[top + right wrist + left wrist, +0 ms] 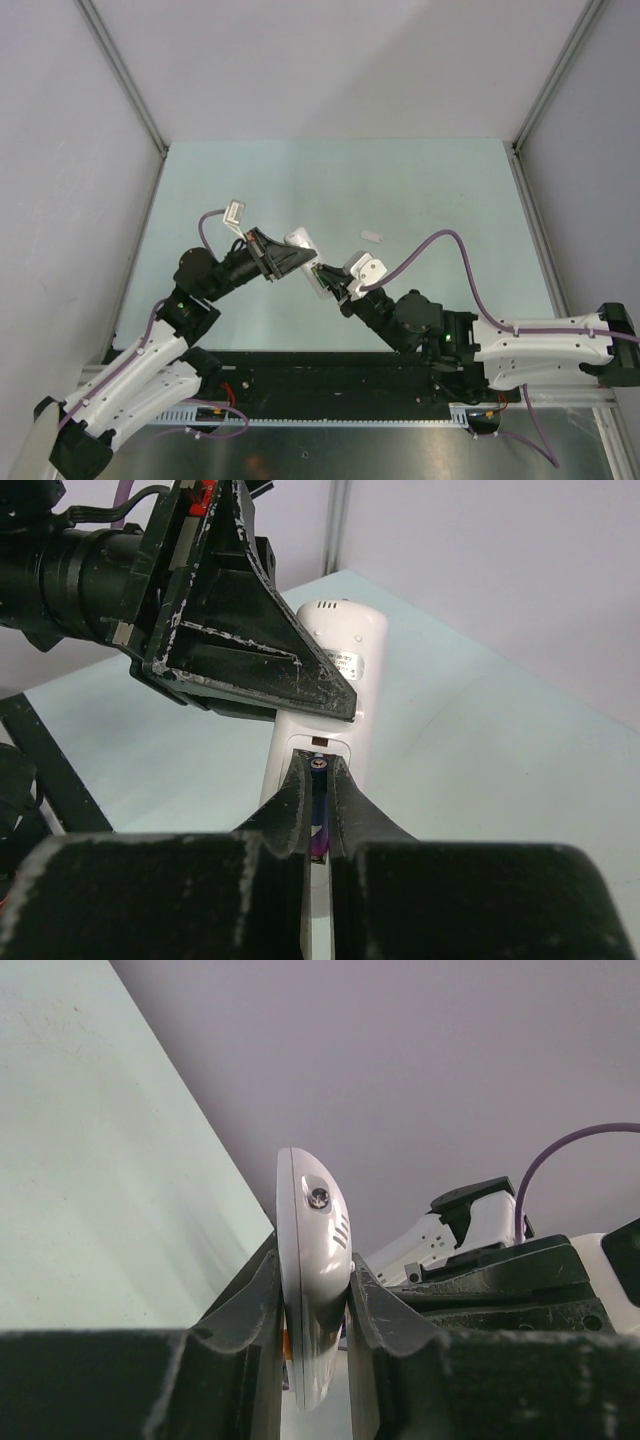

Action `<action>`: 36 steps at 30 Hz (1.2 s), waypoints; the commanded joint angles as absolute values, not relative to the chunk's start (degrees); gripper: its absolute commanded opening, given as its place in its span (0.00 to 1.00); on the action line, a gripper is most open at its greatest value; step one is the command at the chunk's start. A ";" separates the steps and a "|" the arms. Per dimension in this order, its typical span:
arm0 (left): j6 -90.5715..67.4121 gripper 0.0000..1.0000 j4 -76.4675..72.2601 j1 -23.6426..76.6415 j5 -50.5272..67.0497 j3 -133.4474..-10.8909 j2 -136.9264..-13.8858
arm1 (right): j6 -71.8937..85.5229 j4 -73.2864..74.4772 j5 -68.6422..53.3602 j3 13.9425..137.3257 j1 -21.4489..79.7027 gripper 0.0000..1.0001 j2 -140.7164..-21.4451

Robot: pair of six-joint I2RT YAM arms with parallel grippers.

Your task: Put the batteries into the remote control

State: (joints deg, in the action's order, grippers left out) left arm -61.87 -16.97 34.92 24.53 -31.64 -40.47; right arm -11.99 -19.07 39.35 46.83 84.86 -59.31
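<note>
The remote control (312,1250), white and oblong, is held off the table with my left gripper (315,1295) shut on its two faces. In the top view the left gripper (296,256) and the remote control (300,240) sit mid-table. The right wrist view shows the remote control (340,665) back side up, with its recessed compartment open. My right gripper (319,785) is shut on a purple battery (319,825). The battery's tip sits at the compartment's far end, lying along the slot. From above, the right gripper (323,276) meets the remote's lower end.
A small white flat piece (372,236) lies on the pale green table (430,190), just right of the grippers. Grey walls with metal posts close the table in on the left, right and back. A black rail (330,385) runs along the near edge.
</note>
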 commanded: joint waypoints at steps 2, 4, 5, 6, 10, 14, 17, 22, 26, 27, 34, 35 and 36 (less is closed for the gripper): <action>-62.23 0.00 -21.62 34.89 25.05 -36.03 -38.85 | -8.71 -12.75 39.55 46.58 83.67 0.00 -58.54; -62.05 0.00 -21.71 34.89 24.87 -36.21 -38.59 | -7.65 -11.43 38.85 46.58 83.06 0.00 -58.54; -61.79 0.00 -21.62 34.89 24.79 -36.30 -38.50 | -7.04 -10.90 38.41 46.58 82.97 0.00 -58.71; -61.70 0.00 -21.71 34.89 24.61 -36.30 -38.50 | -5.64 -10.29 38.06 46.67 82.71 0.00 -58.88; -61.09 0.00 -21.80 34.89 24.17 -36.39 -37.79 | -1.50 -6.95 35.60 46.58 81.39 0.00 -59.32; -60.21 0.00 -22.15 34.89 23.99 -36.91 -37.62 | 2.10 -4.93 32.53 46.93 79.20 0.00 -60.55; -60.12 0.00 -22.50 34.98 24.34 -37.53 -37.62 | 4.48 -3.61 30.50 47.63 77.96 0.00 -62.05; -60.12 0.00 -23.46 34.89 24.34 -37.53 -36.65 | 6.06 -1.85 28.48 49.04 76.20 0.00 -64.33; -60.12 0.00 -23.64 34.89 24.35 -37.70 -36.21 | 7.20 -1.41 28.21 49.13 75.41 0.00 -64.95; -60.12 0.00 -23.82 34.89 24.26 -37.71 -36.12 | 7.38 -1.15 28.13 49.13 75.32 0.00 -65.13; -60.82 0.00 -24.61 34.89 23.73 -37.44 -35.51 | 9.75 -0.35 27.42 49.13 74.18 0.00 -65.39; -61.08 0.00 -24.70 34.89 23.64 -37.27 -35.77 | 9.76 -0.44 27.42 49.22 74.27 0.00 -65.30; -61.26 0.00 -24.78 34.89 23.64 -36.74 -35.86 | 9.93 -0.44 27.60 49.39 74.27 0.00 -65.22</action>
State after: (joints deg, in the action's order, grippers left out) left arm -56.88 -11.22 34.33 20.75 -31.75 -38.96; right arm 8.03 -9.80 27.49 49.89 75.02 -62.94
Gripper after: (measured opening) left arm 0.270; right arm 0.034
